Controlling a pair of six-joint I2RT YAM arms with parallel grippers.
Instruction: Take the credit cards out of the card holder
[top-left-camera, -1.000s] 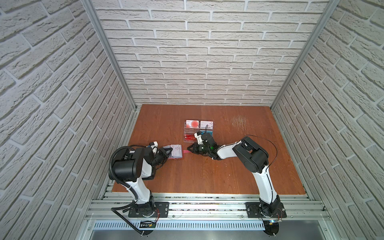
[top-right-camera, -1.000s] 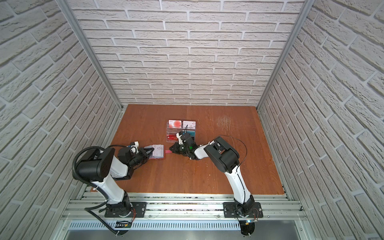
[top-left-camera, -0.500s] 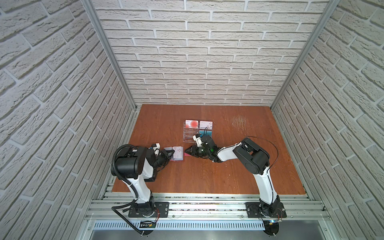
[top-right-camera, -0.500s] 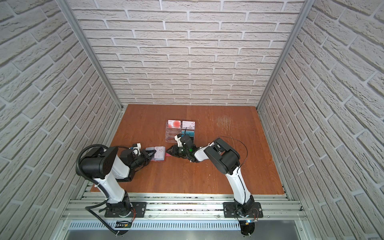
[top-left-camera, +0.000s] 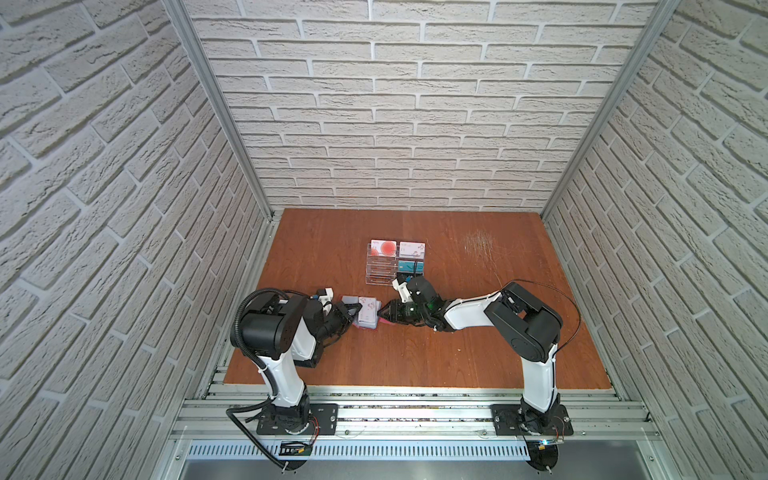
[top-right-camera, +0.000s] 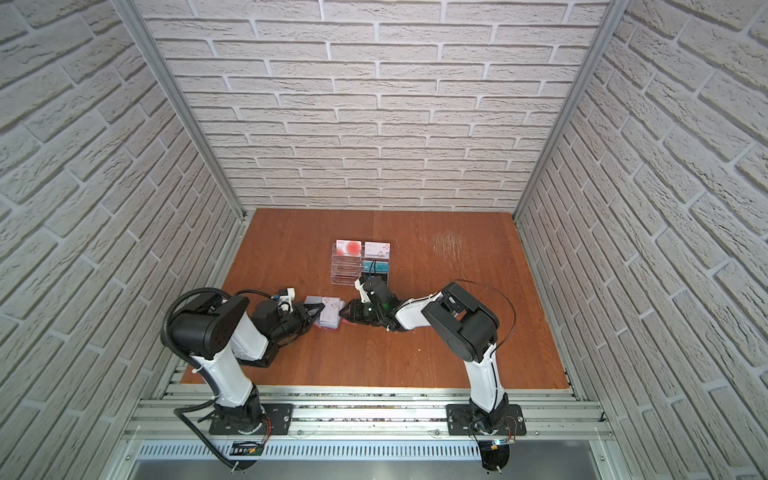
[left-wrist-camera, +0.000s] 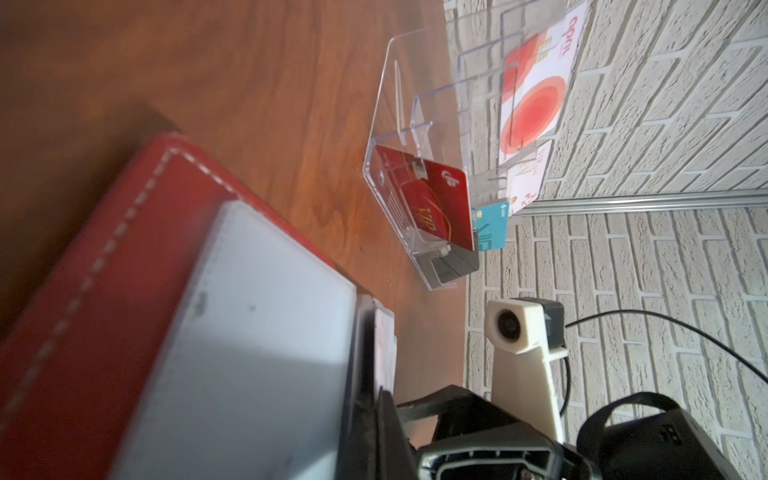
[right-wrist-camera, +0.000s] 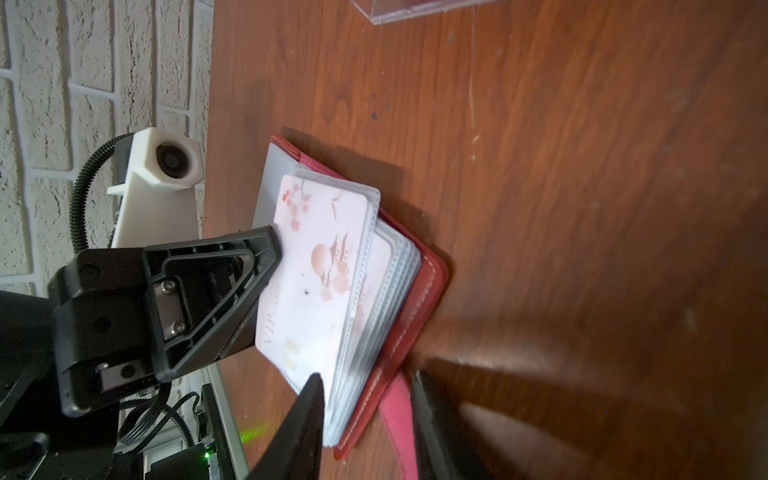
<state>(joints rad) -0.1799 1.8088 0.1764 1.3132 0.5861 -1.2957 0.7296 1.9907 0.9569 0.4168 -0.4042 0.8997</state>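
Note:
The card holder (top-left-camera: 368, 318) (top-right-camera: 330, 316) lies open on the table between both grippers, with its red cover (right-wrist-camera: 424, 282) (left-wrist-camera: 124, 232) down. A white credit card with pink blossoms (right-wrist-camera: 320, 270) sits in the top clear sleeve, tilted up. My left gripper (top-left-camera: 355, 311) (top-right-camera: 322, 309) (left-wrist-camera: 376, 382) (right-wrist-camera: 270, 245) is shut on that card's edge; I cannot tell whether the sleeve is pinched too. My right gripper (top-left-camera: 384, 316) (top-right-camera: 344, 313) (right-wrist-camera: 365, 376) is open. One of its fingers stands over the sleeves and the other beyond the red snap tab (right-wrist-camera: 395, 415).
A clear acrylic rack (top-left-camera: 376, 276) (top-right-camera: 340, 274) (left-wrist-camera: 415, 166) stands just behind the right gripper. It holds a white card with red circles (top-left-camera: 384, 247), a white card (top-left-camera: 412, 248), a teal card (top-left-camera: 409, 266) and a red card (left-wrist-camera: 432, 203). Brick walls enclose the table.
The right gripper's jaws have gone from shut to open at the holder's tab side. The left gripper keeps its hold, and the holder has shifted to the right and a little toward the front.

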